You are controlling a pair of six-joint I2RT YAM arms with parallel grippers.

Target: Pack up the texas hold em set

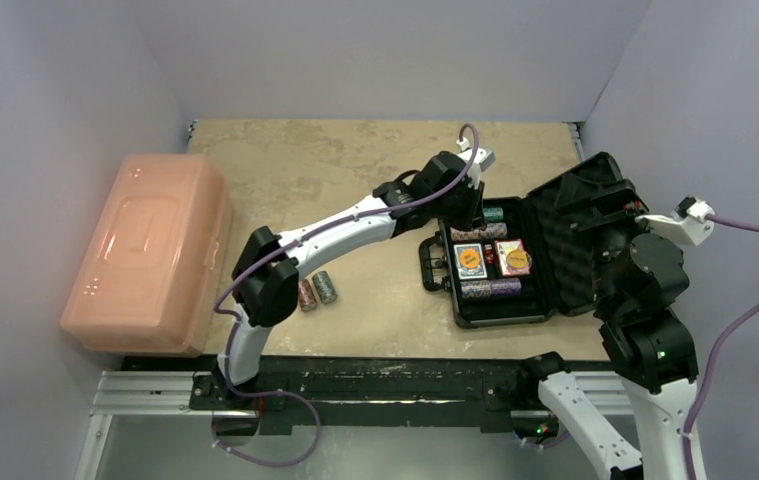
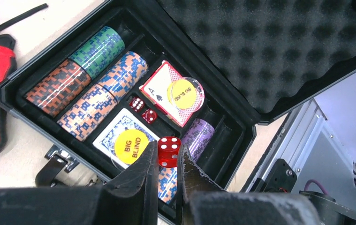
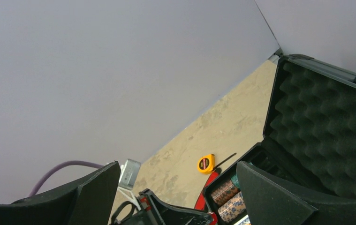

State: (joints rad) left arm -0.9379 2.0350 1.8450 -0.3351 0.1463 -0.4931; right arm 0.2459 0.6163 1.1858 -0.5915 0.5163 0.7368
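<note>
Red die is pinched by its flat faces in the left gripper above the case: hard, light, probably slippery. Right gripper is spread wide.

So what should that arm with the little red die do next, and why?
Probably carry it a little toward the centre pocket and let go: the left gripper pinches a red die above the open case, where two other dice already sit between the card decks.

In the top view the open case sits right of centre, holding chip rolls, decks and dice; the bin lies left, two loose rolls between.
</note>
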